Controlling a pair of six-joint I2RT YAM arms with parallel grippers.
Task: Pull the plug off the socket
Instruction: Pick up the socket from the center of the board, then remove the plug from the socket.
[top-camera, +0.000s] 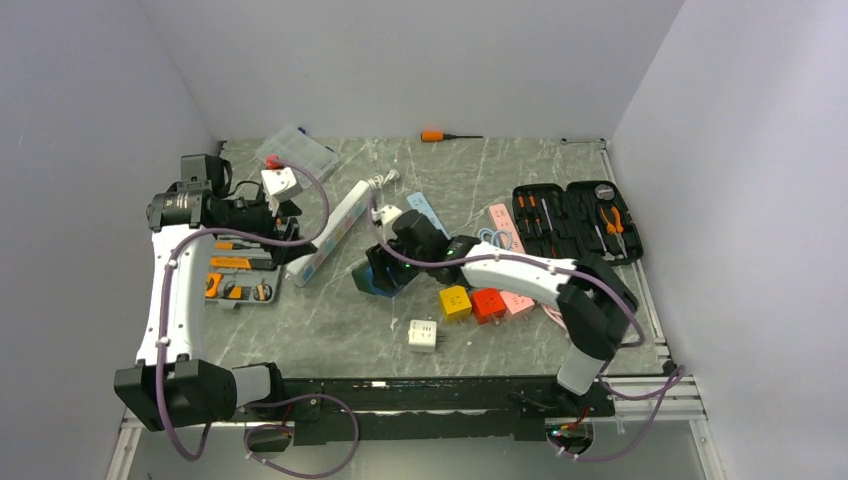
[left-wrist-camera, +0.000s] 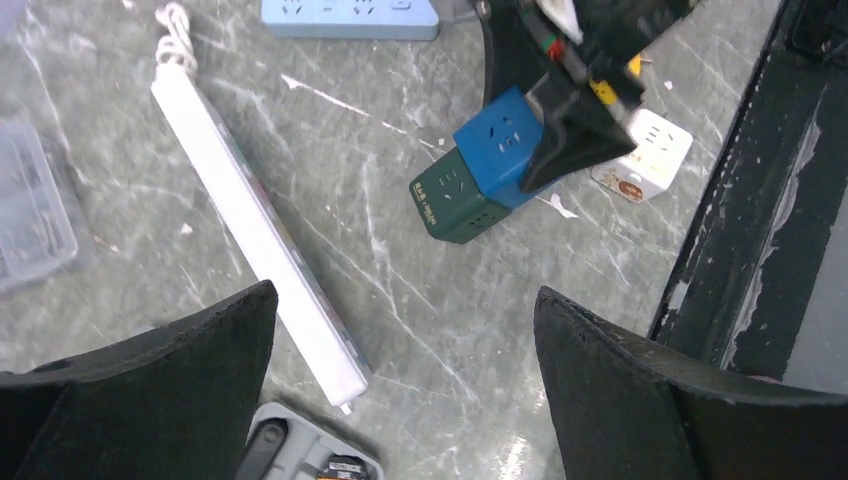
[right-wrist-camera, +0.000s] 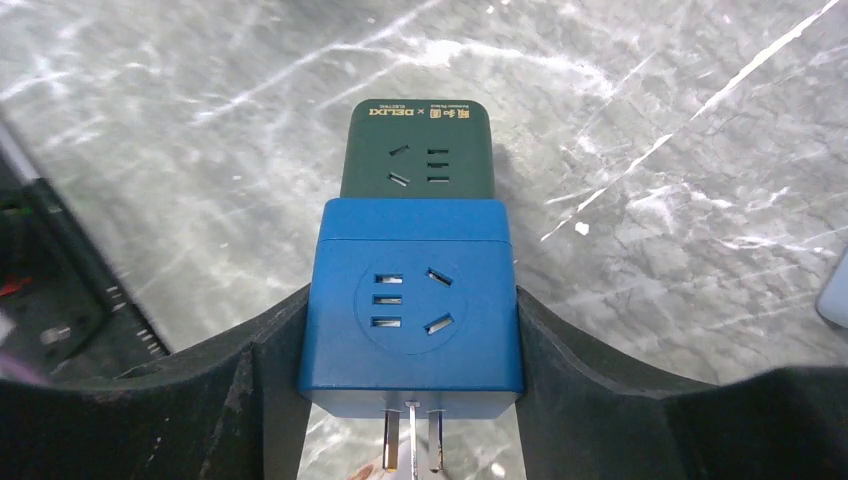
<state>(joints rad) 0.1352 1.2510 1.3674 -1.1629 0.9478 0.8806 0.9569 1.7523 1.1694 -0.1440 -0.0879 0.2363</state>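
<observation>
Right gripper (right-wrist-camera: 410, 345): pincer closed onto the blue plastic cube adapter (right-wrist-camera: 410, 305), one black finger pressed against each side face. In the right wrist view the cube filled the lower centre of the frame. Its socket face was turned up and its metal prongs (right-wrist-camera: 410, 450) stuck out bare at the bottom edge.

Dark green plastic cube socket (right-wrist-camera: 418, 150): directly above the blue cube in that view, flush against its far face with no gap between them. The pair was still joined. Could not tell how one was seated in the other. Gold lettering ran along the green cube's top edge.

In the overhead view the joined pair was held at centre frame above the grey marble-patterned table top (top-camera: 330, 320), under the tip of the right arm.

Left gripper (left-wrist-camera: 405, 300): pincer wide, nothing between the fingers. It hung above the table in the upper left of the overhead frame, well apart from the pair. In its wrist view the two cubes showed at upper centre.

Also noted:
- Long white power strip (top-camera: 330, 232), lying diagonally left of the pair.
- White cube socket (top-camera: 422, 334), below centre.
- Yellow cube socket (top-camera: 455, 302) and red cube socket (top-camera: 488, 303), side by side just right of centre.
- Open black tool case (top-camera: 575, 220), right side.
- Orange-handled screwdriver (top-camera: 435, 135), top edge by the back wall.
</observation>
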